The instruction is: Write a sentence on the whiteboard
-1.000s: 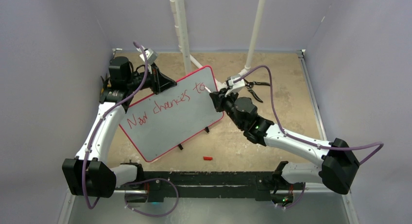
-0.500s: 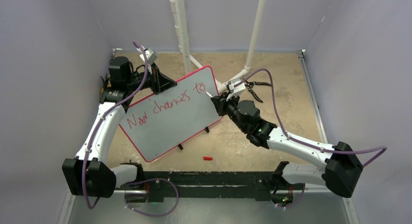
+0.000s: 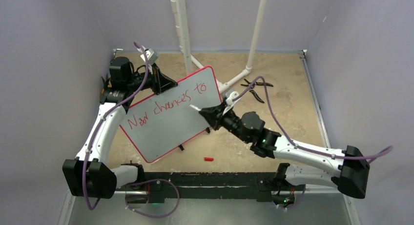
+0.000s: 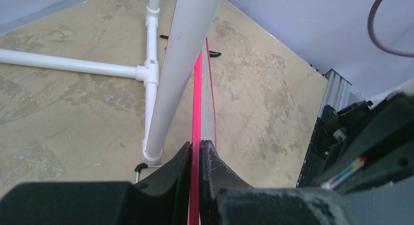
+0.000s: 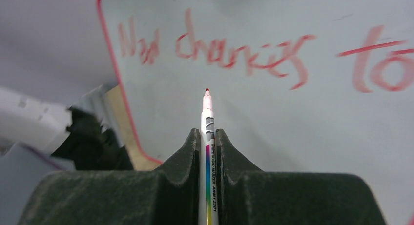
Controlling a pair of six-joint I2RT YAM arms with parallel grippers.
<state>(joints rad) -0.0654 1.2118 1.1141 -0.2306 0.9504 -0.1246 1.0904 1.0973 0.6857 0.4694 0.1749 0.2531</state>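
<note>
The left claw [image 4: 196, 150] pinches the red rim of the whiteboard [image 3: 161, 132] near the far left corner of the counter [image 3: 278, 83], and the right claw [image 5: 207, 135] grips a marker [image 5: 207, 115] over the bare part under the words [image 3: 171, 103] "New chances to", so I think "grow" comes next, with a soft touch down.

Whiteboard [image 3: 166, 125] is sitting mid-table [image 3: 293, 98]. Left pincer [image 4: 196, 149] is clamping its far edge, right pincer [image 5: 208, 134] is holding marker [image 5: 207, 108] over its right side. Pipe frame [image 3: 183, 34] is standing behind, small part [image 3: 209, 159] is lying in front.
</note>
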